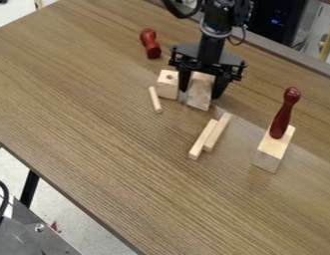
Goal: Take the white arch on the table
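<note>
One pale wooden block (pixel 202 102), presumably the arch though no curve can be made out, is seen on the table (pixel 94 94) beside the drilled block (pixel 168 84). It is straddled by the gripper (pixel 200 94), its fingers parted. Light, rigid, fairly smooth handling is expected; it is best pinched squarely across its long sides, low down.

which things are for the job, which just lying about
Job, likely:
- black two-finger tool
- pale wooden block at it

Lying about:
- holed pale wooden block
- two dark red pegs
- wooden block under one
- thin wooden dowel
- two pale wooden sticks
</note>
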{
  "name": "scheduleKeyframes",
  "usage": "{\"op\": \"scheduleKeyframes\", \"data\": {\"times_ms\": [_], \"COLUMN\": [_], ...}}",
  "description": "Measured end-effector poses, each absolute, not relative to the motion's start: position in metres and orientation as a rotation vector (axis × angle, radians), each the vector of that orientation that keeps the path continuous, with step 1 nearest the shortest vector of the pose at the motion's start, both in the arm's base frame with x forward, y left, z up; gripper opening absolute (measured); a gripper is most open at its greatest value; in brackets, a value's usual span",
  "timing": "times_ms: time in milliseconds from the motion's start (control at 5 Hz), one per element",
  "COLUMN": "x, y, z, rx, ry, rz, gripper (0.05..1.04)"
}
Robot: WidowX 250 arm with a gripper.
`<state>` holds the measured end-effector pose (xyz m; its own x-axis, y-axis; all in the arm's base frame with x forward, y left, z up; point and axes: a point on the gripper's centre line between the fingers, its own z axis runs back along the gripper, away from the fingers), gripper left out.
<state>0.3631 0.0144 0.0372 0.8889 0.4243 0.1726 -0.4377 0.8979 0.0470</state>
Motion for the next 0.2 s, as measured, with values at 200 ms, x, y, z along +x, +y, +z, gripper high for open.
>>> {"op": "scheduleKeyframes", "data": {"times_ms": [200], "x": [0.3605], "y": [0.0175], "z": [0.0659], "rx": [0.100], "ry": [-0.199], "rz": [0.453], "gripper": [1.002]}}
